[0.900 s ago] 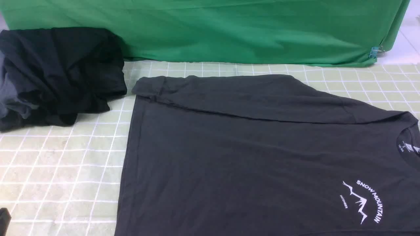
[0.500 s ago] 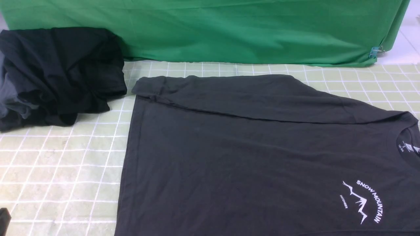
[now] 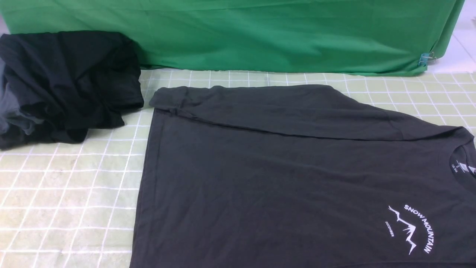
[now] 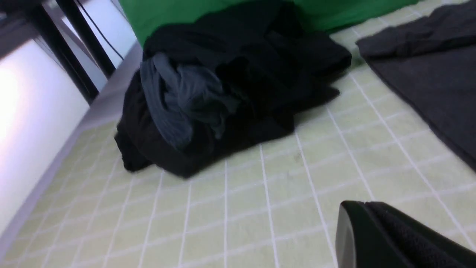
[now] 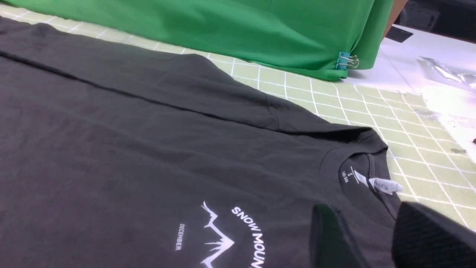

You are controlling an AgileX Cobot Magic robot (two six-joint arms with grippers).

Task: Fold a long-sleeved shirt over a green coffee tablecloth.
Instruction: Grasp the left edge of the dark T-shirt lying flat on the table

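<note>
Front view, one shirt (image 3: 297, 167), one tablecloth (image 3: 67, 193)

A deep green cloth (image 3: 260, 37) drapes the back, clip (image 3: 425, 58) at its corner, beside perhaps a white tabletop (image 3: 461, 44).

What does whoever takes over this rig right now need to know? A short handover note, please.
Left tool: shut, empty, above the green tablecloth, near the dark clothing pile.
Right tool: open, empty, over the shirt's chest by the collar.
Long-sleeved shirt: spread flat on the green tablecloth, collar toward the robot's right.
Done: far sleeve folded in along the shirt's far edge.
Left: body not yet folded; the near edge is out of view, so check the near sleeve.
</note>
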